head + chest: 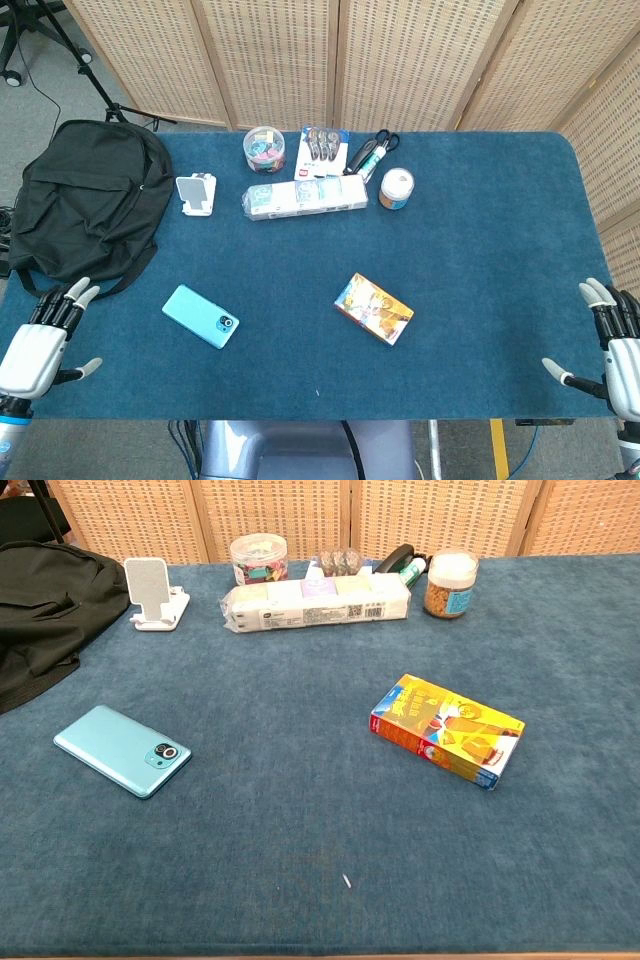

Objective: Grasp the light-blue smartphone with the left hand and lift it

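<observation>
- My left hand [32,352] hangs at the near left corner of the worktop [480,260], fingers spread, thumb out to the side, holding nothing; its shell is white with dark finger segments and pale tips.
- Beyond that hand, a soft black backpack [90,205] slumps over the worktop's left edge.
- The light-blue smartphone [200,316] lies flat on the napped blue cloth, to the right of my left hand and a little farther out, apart from it. It is a slim glossy slab with rounded corners, back up, with its round camera lens at the end nearer the middle.
- Farther out from it stands a small white phone stand [152,594].
- A long plastic-wrapped pack [305,197] lies in the far row with a round clear tub [264,148] behind it.
- A glossy yellow cardboard box [373,308] lies flat near the middle.
- A short jar [396,188] with a white lid stands at the row's right end.
- My right hand [612,350] sits at the near right corner, fingers apart, empty.
</observation>
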Motion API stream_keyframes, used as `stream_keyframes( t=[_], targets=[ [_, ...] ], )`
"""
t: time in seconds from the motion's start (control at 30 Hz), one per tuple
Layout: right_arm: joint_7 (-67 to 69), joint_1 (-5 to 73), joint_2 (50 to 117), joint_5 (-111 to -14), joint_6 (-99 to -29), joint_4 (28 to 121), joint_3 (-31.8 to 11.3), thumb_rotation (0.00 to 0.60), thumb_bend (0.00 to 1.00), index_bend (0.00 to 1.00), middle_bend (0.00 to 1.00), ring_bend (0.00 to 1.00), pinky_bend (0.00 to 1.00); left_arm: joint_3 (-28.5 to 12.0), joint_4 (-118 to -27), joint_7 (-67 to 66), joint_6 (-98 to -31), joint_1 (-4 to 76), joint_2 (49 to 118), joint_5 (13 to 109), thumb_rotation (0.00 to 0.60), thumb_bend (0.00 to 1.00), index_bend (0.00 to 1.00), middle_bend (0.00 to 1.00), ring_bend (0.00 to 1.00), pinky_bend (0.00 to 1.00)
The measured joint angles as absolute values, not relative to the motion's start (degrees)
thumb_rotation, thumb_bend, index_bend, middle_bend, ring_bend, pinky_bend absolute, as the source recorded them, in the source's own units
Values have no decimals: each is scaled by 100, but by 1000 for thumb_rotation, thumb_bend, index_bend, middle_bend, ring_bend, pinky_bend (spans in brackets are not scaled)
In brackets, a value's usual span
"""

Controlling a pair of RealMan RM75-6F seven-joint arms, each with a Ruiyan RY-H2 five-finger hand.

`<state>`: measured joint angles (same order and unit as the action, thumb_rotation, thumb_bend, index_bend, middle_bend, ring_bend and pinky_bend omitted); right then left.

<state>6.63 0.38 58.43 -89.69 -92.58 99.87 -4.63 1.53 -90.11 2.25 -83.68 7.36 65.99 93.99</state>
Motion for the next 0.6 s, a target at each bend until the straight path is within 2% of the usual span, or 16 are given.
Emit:
stream_keyframes(
  t=[0.17, 0.4, 0.6],
  targets=[
    [684, 67, 5838, -8926, -9176, 9980, -467, 600, 0, 0, 0, 0, 0, 121, -8672, -71, -8018, 919, 6980, 9323, 600, 198, 0, 0, 0, 0],
    [779, 82, 5811, -8865, -9119, 9982, -480, 600, 0, 0, 0, 0, 0, 145, -8100, -455, -7392, 1293, 7725, 9338, 600, 210, 0, 0, 0, 0],
    [887, 91, 5759, -8879, -9073, 9998, -458, 600, 0, 0, 0, 0, 0, 130, -7639, -597, -7003, 1660, 8262, 9440, 600, 309, 0, 0, 0, 0]
  ],
)
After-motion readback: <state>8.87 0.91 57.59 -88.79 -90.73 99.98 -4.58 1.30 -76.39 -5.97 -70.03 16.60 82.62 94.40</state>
